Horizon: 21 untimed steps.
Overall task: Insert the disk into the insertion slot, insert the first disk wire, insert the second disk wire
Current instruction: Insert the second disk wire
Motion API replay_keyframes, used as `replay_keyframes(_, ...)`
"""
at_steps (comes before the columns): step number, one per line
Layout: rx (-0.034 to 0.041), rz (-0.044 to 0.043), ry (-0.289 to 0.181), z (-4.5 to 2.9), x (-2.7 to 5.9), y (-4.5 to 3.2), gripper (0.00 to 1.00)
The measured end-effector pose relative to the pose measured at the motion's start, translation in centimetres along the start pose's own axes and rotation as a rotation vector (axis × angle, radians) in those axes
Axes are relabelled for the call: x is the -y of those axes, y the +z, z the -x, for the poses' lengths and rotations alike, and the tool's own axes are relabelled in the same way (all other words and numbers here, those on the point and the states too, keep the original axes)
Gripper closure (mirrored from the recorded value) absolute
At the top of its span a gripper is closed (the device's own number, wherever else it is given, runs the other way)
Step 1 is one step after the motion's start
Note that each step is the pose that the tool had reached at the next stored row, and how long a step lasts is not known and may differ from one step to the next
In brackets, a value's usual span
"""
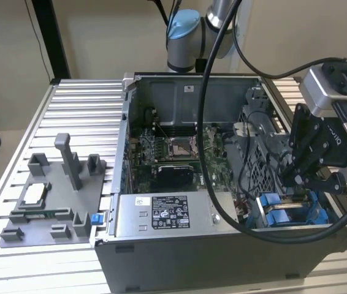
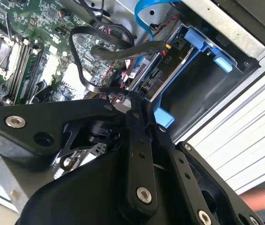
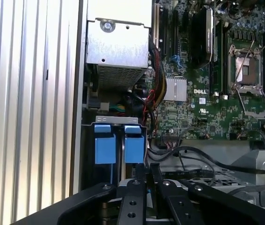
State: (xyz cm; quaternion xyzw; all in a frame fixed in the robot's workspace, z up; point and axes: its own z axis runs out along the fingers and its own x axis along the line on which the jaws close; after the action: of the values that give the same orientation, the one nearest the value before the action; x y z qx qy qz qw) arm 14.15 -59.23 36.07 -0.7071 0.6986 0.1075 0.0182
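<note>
**Pincer down at the drive bay, cabling stage of the job**

In the exterior view the pincer (image 1: 300,177) hung low over the corner of the open computer case (image 1: 222,257) on that view's right, just above the blue rails of the insertion slot (image 1: 287,211). In both wrist views its fingers (image 3: 139,180) stood pressed close together, but whether they pinched a connector I could not tell. In the second wrist view the disk (image 2: 177,58) appeared to sit already inside the slot, framed by its blue carrier, so the first step looked done. A black cable (image 2: 123,50) ran to its end near the fingertips; whether either wire was seated was hidden by the arm. The grey parts tray (image 1: 51,196) lay on the worktop (image 1: 81,104), well apart.
</note>
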Motion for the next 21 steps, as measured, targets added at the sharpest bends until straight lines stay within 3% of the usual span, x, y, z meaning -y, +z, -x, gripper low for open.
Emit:
replay_keyframes(14,-0.0019,-0.0010,0.000,-0.05,0.03,0.25,1.00)
replay_keyframes(21,-0.0067,-0.0086,-0.001,-0.09,-0.02,0.46,1.00)
